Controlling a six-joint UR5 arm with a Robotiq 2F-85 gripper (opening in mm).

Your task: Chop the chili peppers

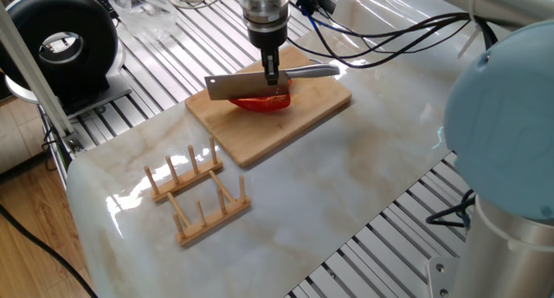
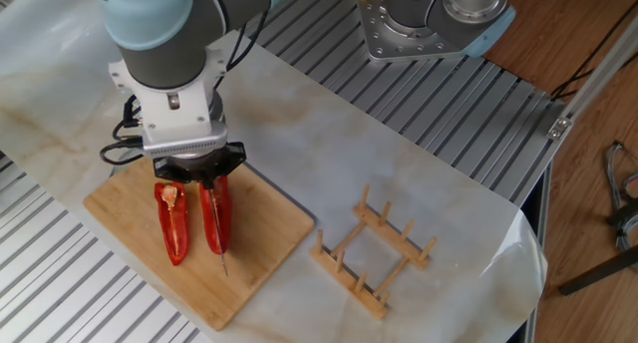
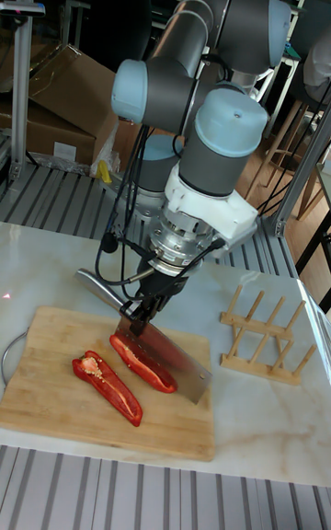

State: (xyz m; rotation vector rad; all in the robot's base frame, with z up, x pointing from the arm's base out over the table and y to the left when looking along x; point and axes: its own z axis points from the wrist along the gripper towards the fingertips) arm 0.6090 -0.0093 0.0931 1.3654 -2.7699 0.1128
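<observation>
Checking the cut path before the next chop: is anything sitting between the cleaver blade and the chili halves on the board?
Nothing visible is. The gripper holds the cleaver with its blade right over one of the chili peppers; the other half lies beside it on the cutting board. The wooden rack stands off to the side.

Arm reaching down, wrist vertical; claw (image 3: 140,316) pointing down, fingers clamped tight.

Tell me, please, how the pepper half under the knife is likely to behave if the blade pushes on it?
The pepper half looks glossy, so the knife may skid on its skin. It lies loose on the smooth cutting board, so it could probably slide or roll sideways. Its curved, hollow shape suggests it will likely flatten slightly before cutting.
</observation>
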